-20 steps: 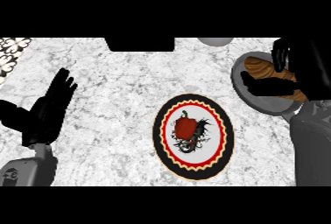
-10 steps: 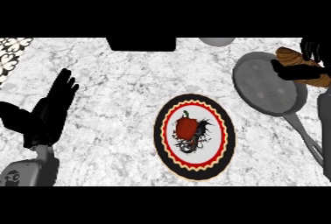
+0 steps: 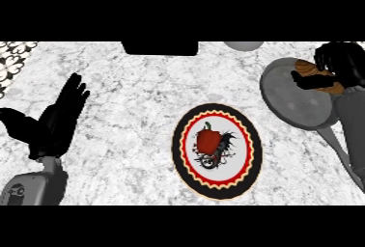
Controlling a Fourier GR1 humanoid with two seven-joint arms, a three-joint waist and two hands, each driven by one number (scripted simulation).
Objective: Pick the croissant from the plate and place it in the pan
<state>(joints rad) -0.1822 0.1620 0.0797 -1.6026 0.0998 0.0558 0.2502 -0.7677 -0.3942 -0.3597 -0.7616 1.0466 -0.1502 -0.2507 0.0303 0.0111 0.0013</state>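
Observation:
The brown croissant [image 3: 309, 69] is in my right hand [image 3: 344, 60], whose fingers are curled round it and hide most of it. Hand and croissant hang over the far right part of the grey pan [image 3: 292, 99], whose handle [image 3: 341, 149] runs toward the lower right. In the middle of the counter lies the plate [image 3: 187, 144], with a red and black rim and a red pepper picture; nothing lies on it. At the left, my left hand [image 3: 57, 120] rests open with its fingers up.
A dark box-like object [image 3: 160, 47] sits at the counter's far edge, with a grey rounded object [image 3: 244, 45] beside it. A black and white patterned item [image 3: 14, 55] shows at the far left corner. The counter is grey-white marble.
My right hand with the croissant has moved from over the pan's middle to its far right rim, uncovering the pan's inside. The left hand has not moved.

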